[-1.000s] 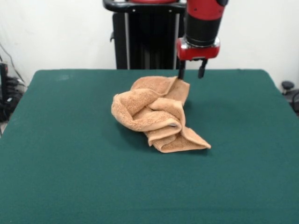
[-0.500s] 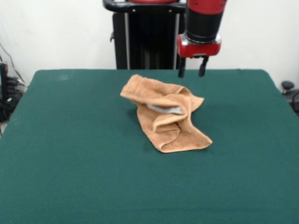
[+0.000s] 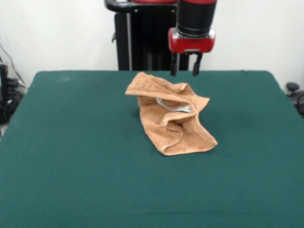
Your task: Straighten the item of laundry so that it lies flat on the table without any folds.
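Note:
The item of laundry (image 3: 172,115), an orange-tan terry towel, lies crumpled and folded over itself near the middle of the dark green table (image 3: 71,156). A white label shows near its upper middle. One corner points toward the near right, another sticks out at the far left. My gripper (image 3: 185,69) hangs above and behind the towel, clear of it. Its two dark fingers (image 3: 174,66) stand apart with nothing between them, so it is open.
The robot's black pedestal (image 3: 142,38) stands behind the table's far edge. Cables and dark equipment (image 3: 7,95) sit off the table's left side, and a dark object (image 3: 292,88) shows past its right edge.
The towel was let go and dropped from a bunched heap into a looser fold. The gripper rose and then shifted left, staying open.

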Motion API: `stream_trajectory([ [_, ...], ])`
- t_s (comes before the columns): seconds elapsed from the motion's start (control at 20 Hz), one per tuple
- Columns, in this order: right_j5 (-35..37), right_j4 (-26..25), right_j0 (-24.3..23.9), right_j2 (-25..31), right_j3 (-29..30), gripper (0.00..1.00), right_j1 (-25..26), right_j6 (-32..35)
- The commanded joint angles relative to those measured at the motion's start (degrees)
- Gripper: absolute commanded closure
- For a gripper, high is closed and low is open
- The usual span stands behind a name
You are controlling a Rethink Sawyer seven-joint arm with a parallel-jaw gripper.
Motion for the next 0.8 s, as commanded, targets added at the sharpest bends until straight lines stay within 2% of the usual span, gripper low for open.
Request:
stream_trajectory([
  [0.05,3.7,-0.7,0.7,4.4,-1.1,0.00,0.9,5.3],
  [0.8,10.3,1.7,3.7,3.6,-7.9,0.00,0.9,7.4],
])
